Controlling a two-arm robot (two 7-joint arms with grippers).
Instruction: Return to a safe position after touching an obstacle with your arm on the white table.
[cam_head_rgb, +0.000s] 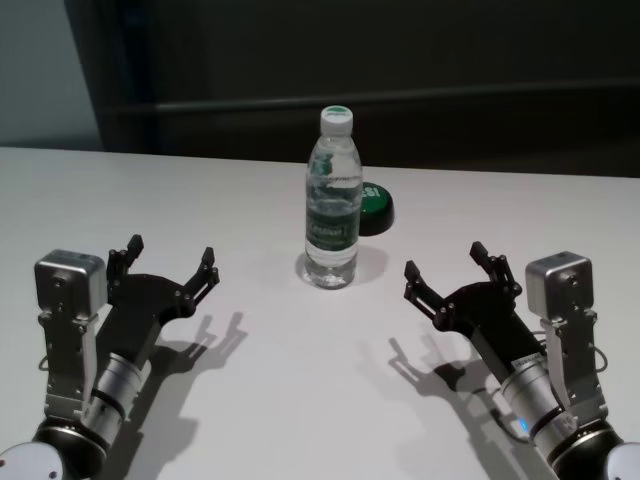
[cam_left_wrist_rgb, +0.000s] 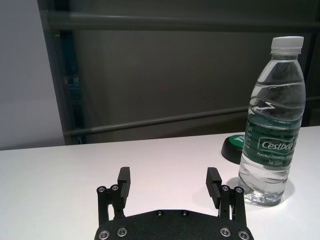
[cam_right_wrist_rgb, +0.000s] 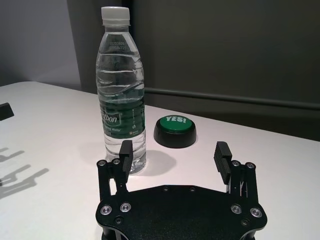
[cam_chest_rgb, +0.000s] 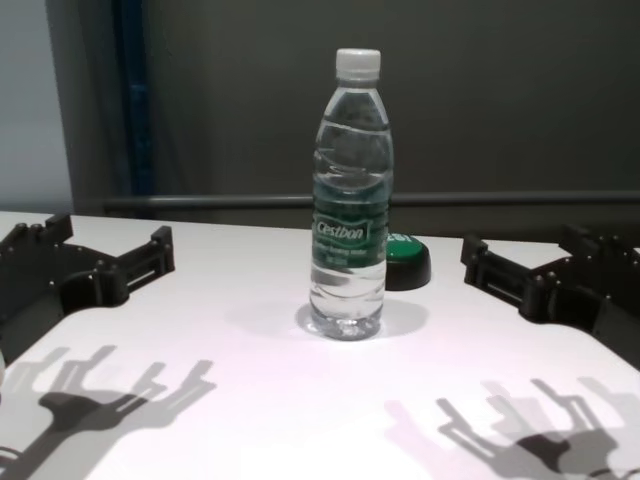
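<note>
The clear water bottle (cam_head_rgb: 332, 200) with a white cap and dark green Cestbon label stands upright in the middle of the white table (cam_head_rgb: 300, 400). It also shows in the left wrist view (cam_left_wrist_rgb: 270, 125), the right wrist view (cam_right_wrist_rgb: 121, 95) and the chest view (cam_chest_rgb: 350, 200). My left gripper (cam_head_rgb: 168, 262) is open and empty, held above the table to the bottle's left, apart from it. My right gripper (cam_head_rgb: 447, 268) is open and empty to the bottle's right, also apart from it. Both show in the chest view, left (cam_chest_rgb: 105, 250) and right (cam_chest_rgb: 530, 255).
A low black puck with a green YES top (cam_head_rgb: 375, 207) sits just behind and right of the bottle; it also shows in the right wrist view (cam_right_wrist_rgb: 175, 131). A dark wall with a rail runs behind the table's far edge.
</note>
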